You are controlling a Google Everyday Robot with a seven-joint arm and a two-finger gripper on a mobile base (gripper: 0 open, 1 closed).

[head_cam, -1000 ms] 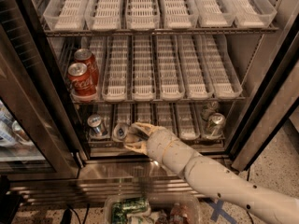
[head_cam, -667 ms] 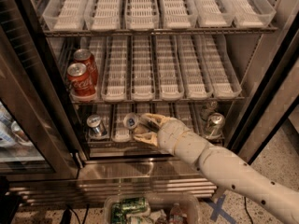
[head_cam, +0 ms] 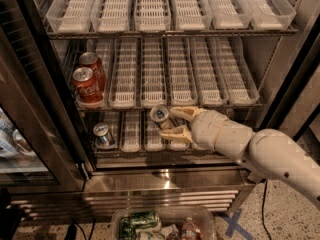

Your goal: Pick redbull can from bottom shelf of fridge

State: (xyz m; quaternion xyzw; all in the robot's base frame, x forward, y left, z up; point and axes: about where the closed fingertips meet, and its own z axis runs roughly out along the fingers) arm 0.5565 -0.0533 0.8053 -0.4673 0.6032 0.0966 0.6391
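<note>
silver redbull can (head_cam: pixel 160 114) is tilting at centre frame, your gripper (head_cam: pixel 168 123) is clamping it just above the bottom shelf (head_cam: pixel 131 134).

1. The gripper (head_cam: pixel 169 123), near the picture's middle in front of the bottom shelf (head_cam: pixel 131 134), clamps the redbull can (head_cam: pixel 160 114). The can's tilted top and part of its side show, at the gripper's 11 o'clock. Its body is partly hidden behind the fingers (head_cam: pixel 182 112).
2. The shelf's lanes at the gripper's 3 o'clock lie hidden behind the arm (head_cam: pixel 280 159).
3. The arm runs off the right edge at 4 o'clock.
4. At 10 o'clock, the rear Coca-Cola can (head_cam: pixel 92 61) is half hidden by the front Coca-Cola can (head_cam: pixel 85 84).
5. At 6 o'clock, the bin (head_cam: pixel 200 215) is cut by the bottom edge and its contents are blurred.
6. At 12 o'clock, the top rack (head_cam: pixel 160 9) of the fridge (head_cam: pixel 50 109) is cut off.
</note>
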